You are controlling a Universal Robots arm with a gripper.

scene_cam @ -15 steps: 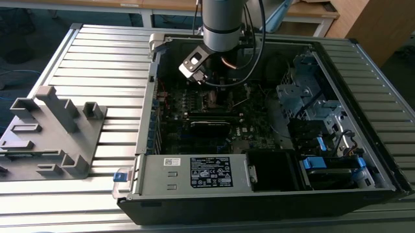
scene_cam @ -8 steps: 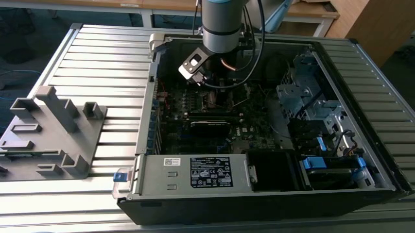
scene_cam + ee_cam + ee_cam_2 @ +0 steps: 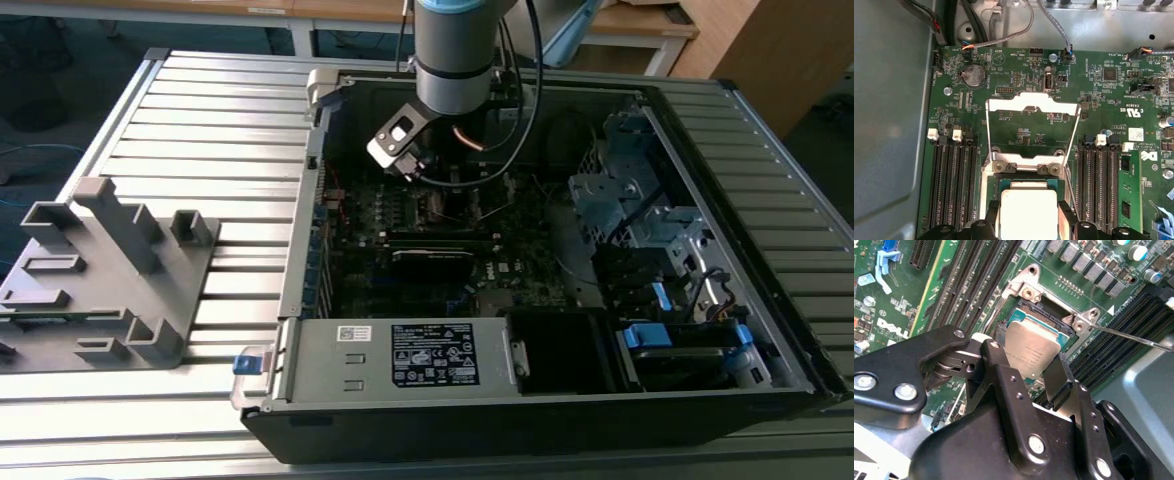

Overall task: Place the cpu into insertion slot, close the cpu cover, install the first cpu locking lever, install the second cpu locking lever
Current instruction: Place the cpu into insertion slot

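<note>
Wooden furniture (image 3: 761, 40) lines the upper edge of the exterior view, behind a ribbed metal tabletop (image 3: 200, 110) bearing an open computer case (image 3: 534, 420) at centre right. Inside, the cpu cover (image 3: 1029, 104) stands flipped open and a locking lever (image 3: 1134, 336) juts out unlatched. The gripper (image 3: 1026, 360) pinches the cpu (image 3: 1031, 347) by its edges right at the insertion slot (image 3: 1024, 316); seated or not, I cannot tell. I'd judge step one in hand, cover and levers left.
</note>
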